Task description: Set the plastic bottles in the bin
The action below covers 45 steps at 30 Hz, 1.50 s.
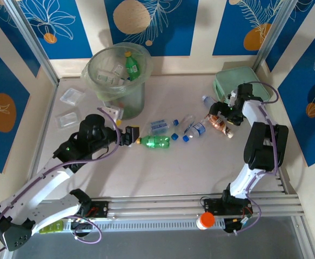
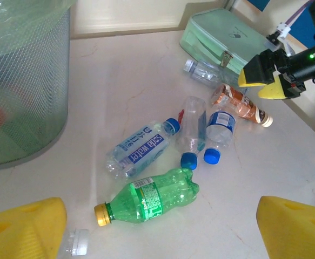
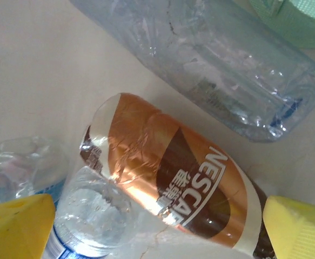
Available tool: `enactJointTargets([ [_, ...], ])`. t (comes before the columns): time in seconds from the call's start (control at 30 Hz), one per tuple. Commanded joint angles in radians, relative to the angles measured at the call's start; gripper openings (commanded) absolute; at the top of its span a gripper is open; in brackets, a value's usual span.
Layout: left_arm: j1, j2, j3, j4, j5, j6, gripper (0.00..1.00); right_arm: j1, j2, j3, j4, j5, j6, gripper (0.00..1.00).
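The pale-green bin (image 1: 116,75) stands at the back left and holds a green bottle (image 1: 131,66). Several plastic bottles lie mid-table. A green Sprite bottle (image 2: 152,198) with a yellow cap lies just ahead of my open left gripper (image 2: 162,232), between its yellow fingers. Beyond it are a soda-water bottle (image 2: 141,148) and two clear blue-capped bottles (image 2: 192,127). My right gripper (image 3: 157,232) is open, a finger on either side of a brown Nescafe bottle (image 3: 179,183). A clear bottle (image 3: 211,59) lies just past it.
A flat mint-green case (image 1: 235,83) sits in the back right corner, close behind the right gripper (image 1: 222,113). Clear square packets (image 1: 72,97) lie left of the bin. A small clear-capped piece (image 2: 76,243) rests by my left finger. Walls close in the table.
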Motion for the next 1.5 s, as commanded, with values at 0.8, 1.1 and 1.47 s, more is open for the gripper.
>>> enactJointTargets([
  [0.8,-0.013,-0.01,0.015,0.027,-0.019,0.035,0.91,0.077,0.139,0.068,-0.064,-0.067,-0.068,0.75],
  [1.1,-0.013,-0.004,0.012,0.031,-0.025,0.033,0.92,0.149,0.241,0.213,-0.149,0.031,-0.061,0.78],
  [1.47,-0.012,0.003,0.011,0.036,-0.028,0.033,0.92,0.214,0.307,0.28,-0.179,0.118,-0.085,0.69],
])
